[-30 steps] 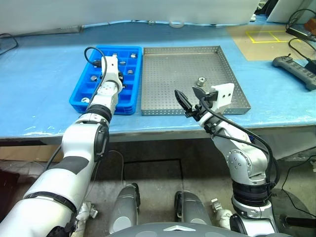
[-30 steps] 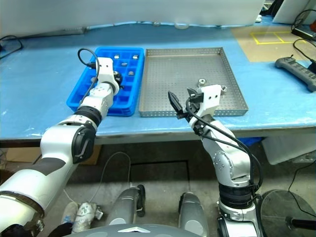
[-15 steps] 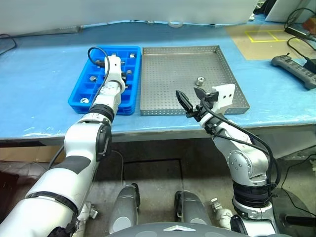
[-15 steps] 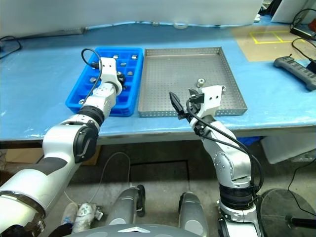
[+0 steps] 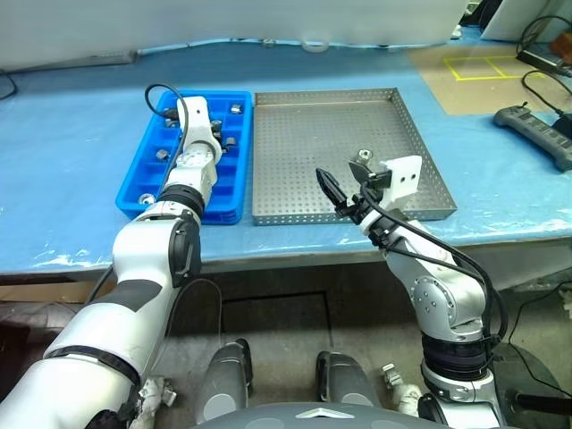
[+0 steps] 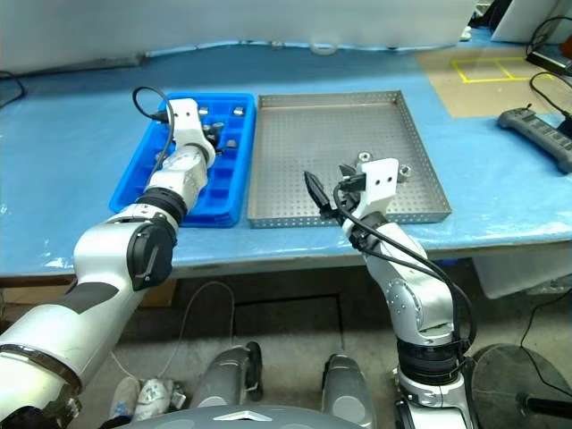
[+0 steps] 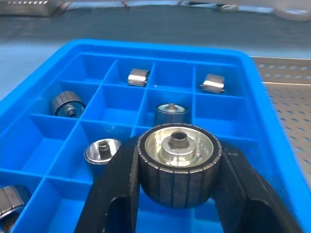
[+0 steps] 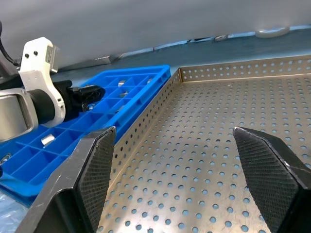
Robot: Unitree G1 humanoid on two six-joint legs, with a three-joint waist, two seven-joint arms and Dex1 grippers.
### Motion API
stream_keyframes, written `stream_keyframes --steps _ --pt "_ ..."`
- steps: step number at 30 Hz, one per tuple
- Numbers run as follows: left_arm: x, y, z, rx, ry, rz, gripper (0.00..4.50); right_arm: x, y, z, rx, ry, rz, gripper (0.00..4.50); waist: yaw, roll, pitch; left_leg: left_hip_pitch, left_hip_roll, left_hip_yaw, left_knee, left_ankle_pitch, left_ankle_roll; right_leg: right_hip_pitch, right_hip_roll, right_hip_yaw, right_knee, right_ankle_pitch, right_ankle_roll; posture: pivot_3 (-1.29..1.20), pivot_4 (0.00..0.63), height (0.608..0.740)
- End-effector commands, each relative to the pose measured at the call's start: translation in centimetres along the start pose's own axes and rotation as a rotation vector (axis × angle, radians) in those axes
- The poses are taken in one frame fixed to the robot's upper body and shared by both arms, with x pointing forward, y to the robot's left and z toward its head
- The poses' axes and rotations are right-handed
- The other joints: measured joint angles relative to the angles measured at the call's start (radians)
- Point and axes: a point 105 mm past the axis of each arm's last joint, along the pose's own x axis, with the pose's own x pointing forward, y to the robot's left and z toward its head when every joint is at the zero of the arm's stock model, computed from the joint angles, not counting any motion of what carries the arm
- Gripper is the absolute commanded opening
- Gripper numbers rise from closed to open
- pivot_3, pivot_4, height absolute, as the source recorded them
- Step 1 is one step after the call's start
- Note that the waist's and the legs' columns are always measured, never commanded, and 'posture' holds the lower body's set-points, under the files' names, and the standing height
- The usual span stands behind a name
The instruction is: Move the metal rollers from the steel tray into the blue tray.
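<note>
A long workbench covered in light blue sheeting [image 5: 71, 170] carries the blue tray [image 5: 143, 174] and, touching its right side, the steel tray [image 5: 304, 134]. Beyond the bench runs a pale wall; a tan patch with yellow tape [image 5: 483, 64] and a grey power strip [image 5: 536, 134] lie at the far right. Under the bench is a bare grey floor.

The left gripper [image 7: 177, 204] hovers above the blue tray, clamped around one metal roller [image 7: 176, 162]. More rollers [image 7: 68, 103] sit in separate compartments. Two rollers rest in the steel tray toward its right side. The right gripper [image 8: 182, 165] hangs over that tray's near edge, fingers spread wide, holding nothing
</note>
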Motion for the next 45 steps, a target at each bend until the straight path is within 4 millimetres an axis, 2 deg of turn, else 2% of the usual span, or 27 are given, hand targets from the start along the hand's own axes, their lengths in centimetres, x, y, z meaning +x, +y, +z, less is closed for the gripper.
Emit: stream_keyframes --steps 1,2,3,4,5,6,7,8,9,11,14,17,21,33,45 --pt "0.0 -0.9 1.1 -0.02 -0.037 -0.018 1.74 -0.3 -0.2 0.8 -0.02 -0.034 -0.006 4.03 -0.02 -0.031 -0.013 0.002 -0.005 -0.004 0.003 -0.002 -0.003 -0.052 0.001 0.029 0.034 0.013 0.03 -0.33 0.15 0.74" --pt "-0.1 -1.0 1.0 -0.024 -0.037 -0.025 1.74 -0.2 -0.2 0.8 -0.02 -0.031 -0.006 4.03 -0.026 -0.052 -0.018 0.002 -0.017 -0.003 0.013 -0.008 0.0 -0.078 -0.002 0.051 0.016 0.036 0.054 -0.33 0.15 0.74" --pt "-0.1 -1.2 1.0 -0.026 -0.038 -0.03 1.74 -0.2 -0.2 0.7 -0.02 -0.029 -0.006 4.03 -0.027 -0.043 -0.021 -0.01 -0.038 0.004 0.045 -0.021 0.007 -0.074 -0.004 0.072 -0.004 0.018 0.009 -0.33 0.15 0.74" --pt "-0.1 -1.3 0.9 -0.027 -0.041 -0.039 1.74 -0.2 -0.2 0.6 -0.02 -0.026 -0.006 4.03 -0.026 -0.04 -0.021 -0.033 -0.035 0.002 0.083 -0.028 0.025 -0.066 0.01 0.082 0.005 0.01 0.006 -0.33 0.15 0.74" --pt "-0.1 -1.5 0.9 -0.032 -0.046 -0.045 1.74 -0.2 -0.2 0.5 -0.02 -0.022 -0.006 4.03 -0.029 -0.036 -0.022 -0.037 -0.038 0.006 0.093 -0.021 0.012 -0.055 0.02 0.076 0.002 0.011 0.002 -0.33 0.15 0.74" --pt "-0.1 -1.5 0.9 -0.037 -0.05 -0.049 1.74 -0.2 -0.2 0.4 -0.02 -0.019 -0.005 4.03 -0.033 -0.034 -0.022 -0.04 -0.036 0.008 0.081 -0.021 -0.004 -0.052 0.033 0.062 0.002 0.014 -0.002 -0.33 0.15 0.74" --pt "-0.1 -1.5 1.0 -0.041 -0.054 -0.049 1.74 -0.2 -0.2 0.3 -0.021 -0.014 -0.004 4.03 -0.033 -0.033 -0.022 -0.042 -0.023 0.004 0.071 -0.032 -0.032 -0.052 0.043 0.046 0.001 0.015 -0.006 -0.33 0.15 0.74" --pt "-0.1 -1.3 1.0 -0.049 -0.058 -0.046 1.74 -0.2 -0.1 0.2 -0.022 -0.011 -0.002 4.03 -0.031 -0.03 -0.02 -0.047 -0.014 0.003 0.072 -0.032 -0.032 -0.048 0.049 0.04 -0.014 0.023 -0.017 -0.33 0.15 0.74" --pt "-0.1 -1.2 1.1 -0.051 -0.061 -0.041 1.74 -0.2 -0.1 0.1 -0.022 -0.007 -0.001 4.03 -0.026 -0.028 -0.019 -0.041 -0.008 0.002 0.067 -0.031 -0.032 -0.043 0.05 0.038 -0.029 0.031 -0.017 -0.33 0.15 0.74" --pt "-0.1 -0.6 1.2 -0.048 -0.068 -0.014 1.74 -0.2 -0.1 -0.1 -0.024 0.002 0.001 4.03 -0.014 -0.026 -0.016 -0.034 -0.006 0.001 0.065 -0.031 -0.031 -0.032 0.05 0.037 -0.038 0.037 -0.017 -0.32 0.15 0.74" --pt "0.0 0.2 1.2 -0.044 -0.072 0.026 1.74 -0.3 -0.1 -0.3 -0.027 0.012 0.003 4.03 0.005 -0.021 -0.012 -0.012 0.001 0.005 0.057 -0.028 -0.03 -0.003 0.049 0.036 -0.063 0.039 -0.024 -0.32 0.15 0.74" --pt "0.0 1.1 1.2 -0.037 -0.071 0.075 1.74 -0.2 -0.1 -0.6 -0.03 0.021 0.009 4.03 0.019 -0.021 -0.012 -0.001 0.002 0.013 0.05 -0.023 -0.026 0.01 0.044 0.035 -0.067 0.039 -0.025 -0.31 0.15 0.74" --pt "-0.1 1.3 0.4 -0.01 -0.046 0.086 1.74 -0.1 -0.1 -0.8 -0.032 0.029 0.013 4.03 0.021 -0.021 -0.012 -0.003 0.002 0.016 0.049 -0.02 -0.02 0.007 0.043 0.034 -0.067 0.039 -0.025 -0.3 0.15 0.74" --pt "-0.3 1.3 -2.1 0.007 0.024 0.093 1.74 -0.2 -0.3 -2.0 -0.049 0.074 0.014 4.03 0.02 -0.021 -0.012 -0.007 0.004 0.019 0.042 -0.019 -0.02 -0.002 0.043 0.034 -0.066 0.039 -0.025 -0.3 0.15 0.74" --pt "-0.4 2.4 -2.6 0.023 0.007 0.096 1.74 -0.2 -0.7 -2.9 -0.061 0.108 0.013 4.03 0.02 -0.021 -0.012 -0.009 0.004 0.022 0.036 -0.018 -0.021 -0.008 0.043 0.035 -0.066 0.039 -0.026 -0.28 0.15 0.74"
